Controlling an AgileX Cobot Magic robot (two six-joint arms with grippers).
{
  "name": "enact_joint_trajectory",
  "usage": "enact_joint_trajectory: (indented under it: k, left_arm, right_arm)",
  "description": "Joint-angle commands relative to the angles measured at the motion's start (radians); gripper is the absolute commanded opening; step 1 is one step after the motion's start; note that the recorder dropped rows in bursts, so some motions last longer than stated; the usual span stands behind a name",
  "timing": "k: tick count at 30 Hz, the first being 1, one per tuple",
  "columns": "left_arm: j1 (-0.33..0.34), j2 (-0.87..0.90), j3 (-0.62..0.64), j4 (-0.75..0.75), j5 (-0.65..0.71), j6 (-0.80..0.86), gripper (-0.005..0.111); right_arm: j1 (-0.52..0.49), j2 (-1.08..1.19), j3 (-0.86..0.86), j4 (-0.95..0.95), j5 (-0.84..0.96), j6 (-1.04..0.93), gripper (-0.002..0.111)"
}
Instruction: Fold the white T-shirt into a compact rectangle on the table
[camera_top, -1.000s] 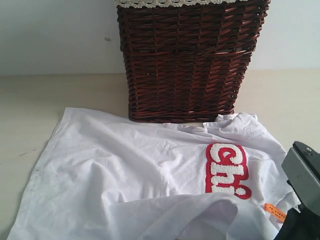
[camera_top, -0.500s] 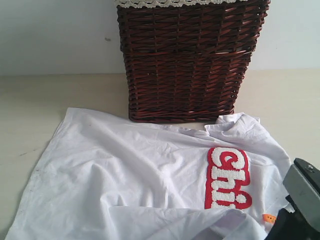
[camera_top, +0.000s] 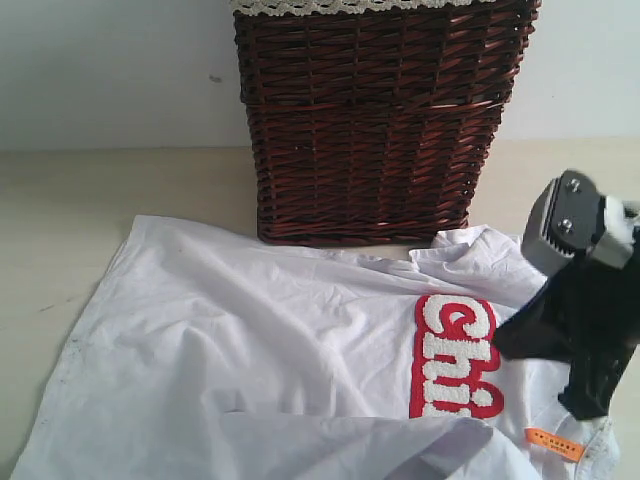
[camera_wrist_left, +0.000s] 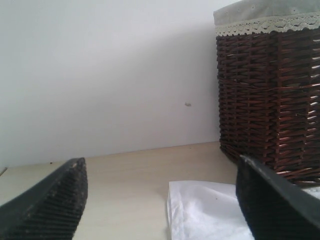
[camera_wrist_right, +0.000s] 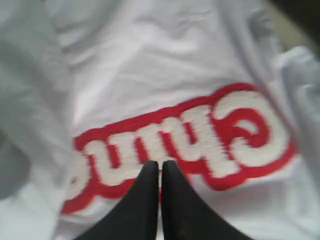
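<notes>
The white T-shirt (camera_top: 250, 340) lies spread on the table (camera_top: 60, 210), directly in front of a dark brown wicker basket (camera_top: 370, 130), and its far edge comes close to the foot of the basket. The shirt is not flat everywhere: along the near edge a part of the cloth is turned over upon itself, and there are wrinkles near the collar. The red patch (camera_top: 455, 355) with white fuzzy letters is on the right part of the shirt, and a small orange tag (camera_top: 553, 443) lies to the right of the patch, nearer to the camera. The right gripper (camera_top: 503, 343) is over this side of the shirt, with its black tip just beside the right border of the patch. In the right wrist view its two fingers (camera_wrist_right: 142, 200) are pressed together with only a thin line between them, and no cloth is caught there. The tips point at the red border of the patch, but they do not touch the cloth and only hang over it. The left gripper (camera_wrist_left: 161, 161) is seen only in the left wrist view. Its fingers (camera_wrist_left: 50, 205) stand wide apart and hold nothing. One corner of the shirt lies on the table beyond them, appearing in the gap and nearer to the finger on the basket side. Behind it are the pale wall (camera_wrist_left: 100, 75) and the basket with its cream lace trim (camera_wrist_left: 265, 25).
</notes>
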Motion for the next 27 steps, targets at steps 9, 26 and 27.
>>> enact_joint_trajectory:
  k: [9,26,27]
  left_arm:
    - [0.001,-0.006,0.003,-0.004,0.001,-0.003,0.078]
    - [0.001,-0.006,0.003,-0.004,0.001,-0.003,0.078]
    - [0.001,-0.006,0.003,-0.004,0.001,-0.003,0.078]
  right_arm:
    - [0.0,0.193,-0.003,0.013,0.207,-0.014,0.0]
    - [0.186,0.206,-0.005,-0.087,0.462,0.006,0.0]
    - [0.186,0.19,-0.005,-0.085,0.462,0.006,0.0]
